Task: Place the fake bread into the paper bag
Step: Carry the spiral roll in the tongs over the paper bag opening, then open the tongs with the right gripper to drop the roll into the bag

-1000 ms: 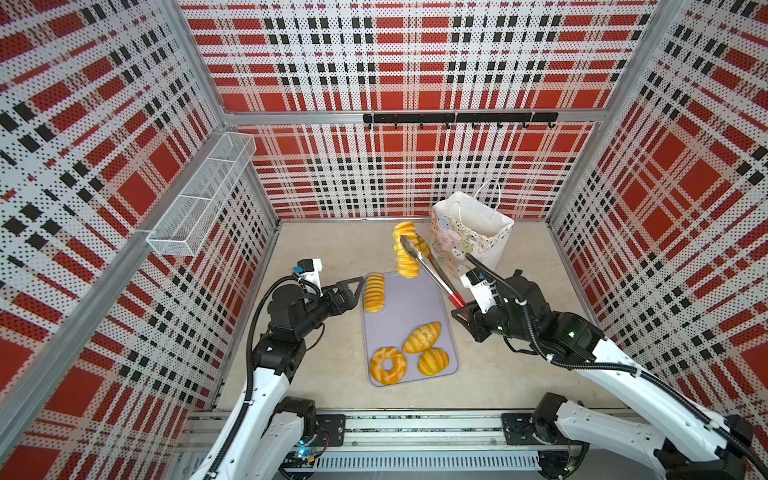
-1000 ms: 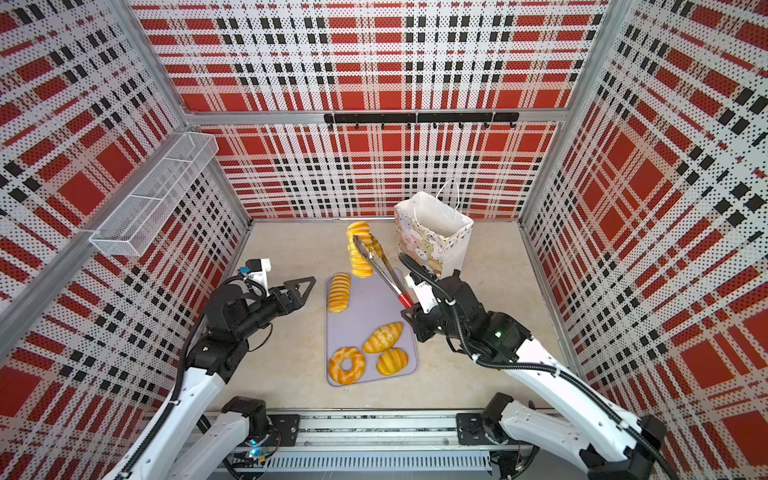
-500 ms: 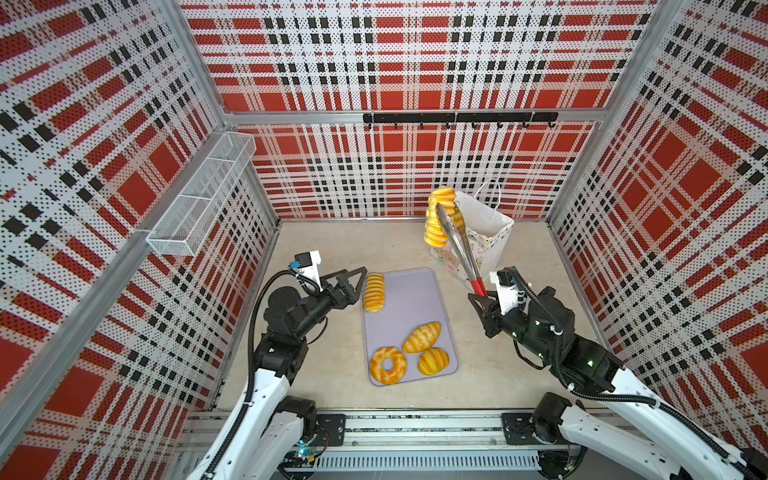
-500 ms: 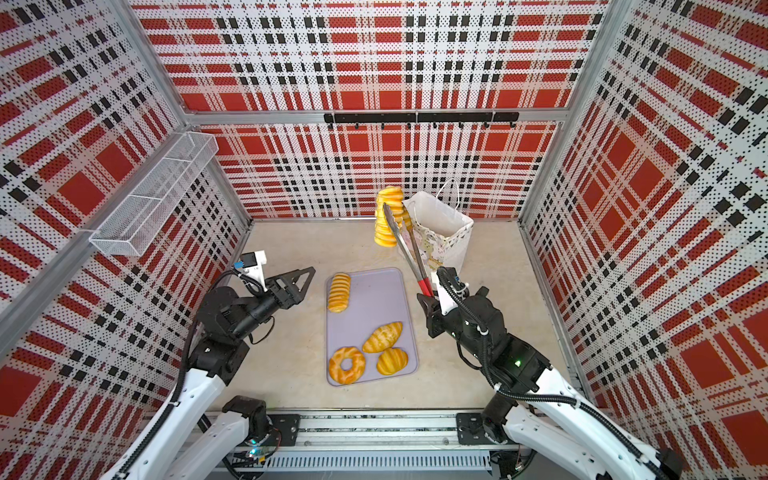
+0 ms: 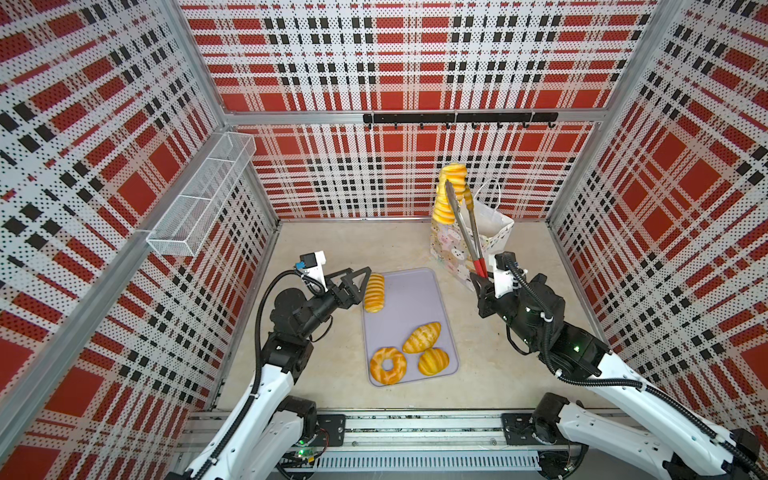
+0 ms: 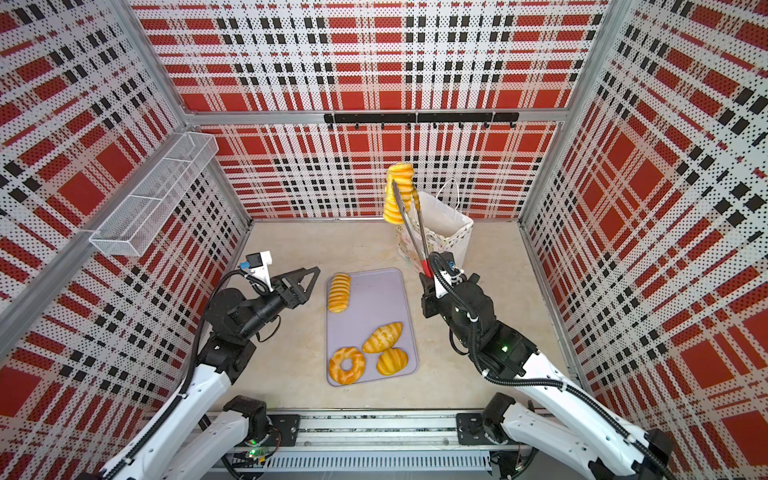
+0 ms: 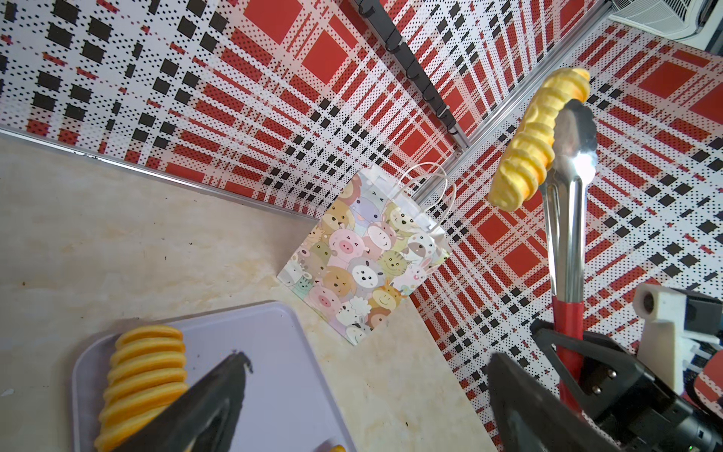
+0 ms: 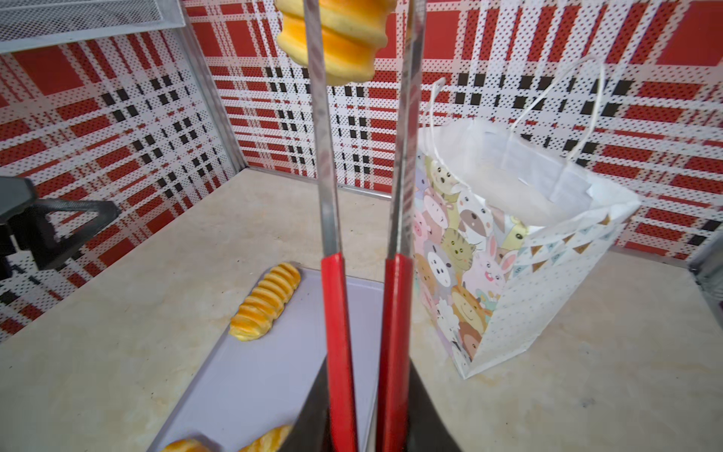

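The long ridged roll (image 5: 451,195) hangs pinched near the tips of the tongs (image 5: 468,232), high up, seemingly just short of the mouth of the paper bag (image 5: 500,226). The right gripper (image 5: 482,282) is clamped on the red handles (image 8: 340,332). A loose squeeze or quick swing could drop the roll outside, or clip the rim and topple the bag. The left gripper (image 5: 358,286) gapes empty by the tray (image 5: 411,299)

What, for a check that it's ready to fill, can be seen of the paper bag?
The paper bag stands upright and open on the table, near the back wall, apart from the tray. Outside: pastel cartoon animals, small flags on one side; inside plain white, bottom hidden. Two thin white cord handles rise from the rim.
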Available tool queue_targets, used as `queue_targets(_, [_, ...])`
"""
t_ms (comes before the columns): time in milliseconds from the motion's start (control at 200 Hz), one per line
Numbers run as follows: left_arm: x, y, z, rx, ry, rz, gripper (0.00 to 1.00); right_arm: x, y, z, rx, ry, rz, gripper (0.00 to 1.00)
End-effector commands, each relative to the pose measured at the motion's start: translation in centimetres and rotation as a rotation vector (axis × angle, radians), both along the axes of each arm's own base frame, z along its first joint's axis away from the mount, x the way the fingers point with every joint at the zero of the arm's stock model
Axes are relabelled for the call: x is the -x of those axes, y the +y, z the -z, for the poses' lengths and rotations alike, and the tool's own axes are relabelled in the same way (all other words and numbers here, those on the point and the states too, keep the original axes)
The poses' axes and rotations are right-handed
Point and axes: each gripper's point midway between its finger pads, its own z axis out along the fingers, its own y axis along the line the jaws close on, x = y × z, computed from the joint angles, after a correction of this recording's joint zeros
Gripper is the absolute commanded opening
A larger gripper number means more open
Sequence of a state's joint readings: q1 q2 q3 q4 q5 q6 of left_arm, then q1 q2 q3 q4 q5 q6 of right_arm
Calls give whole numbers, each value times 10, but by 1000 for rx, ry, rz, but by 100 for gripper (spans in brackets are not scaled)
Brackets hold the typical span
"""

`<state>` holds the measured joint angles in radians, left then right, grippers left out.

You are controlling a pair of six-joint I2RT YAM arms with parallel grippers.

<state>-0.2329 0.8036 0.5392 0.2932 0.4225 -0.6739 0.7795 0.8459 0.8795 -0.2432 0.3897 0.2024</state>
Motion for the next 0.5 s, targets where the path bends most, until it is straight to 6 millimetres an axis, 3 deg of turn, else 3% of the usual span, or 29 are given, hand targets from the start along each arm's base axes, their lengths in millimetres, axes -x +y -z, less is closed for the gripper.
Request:
queue_targets(0, [-4, -5, -15, 13, -64, 18, 98, -11, -25, -23, -6, -34, 162, 21])
queue_targets(35, [-1, -15, -16, 15, -67, 47, 98, -13, -30, -21, 9, -21, 196, 21])
queue_targets(256, [-9, -32, -15, -2, -69, 71, 98, -28, -45, -16, 39, 10, 324, 20])
queue_targets(491, [-16, -40, -10, -20, -58, 68, 98, -44, -68, 13, 125, 92, 476, 21])
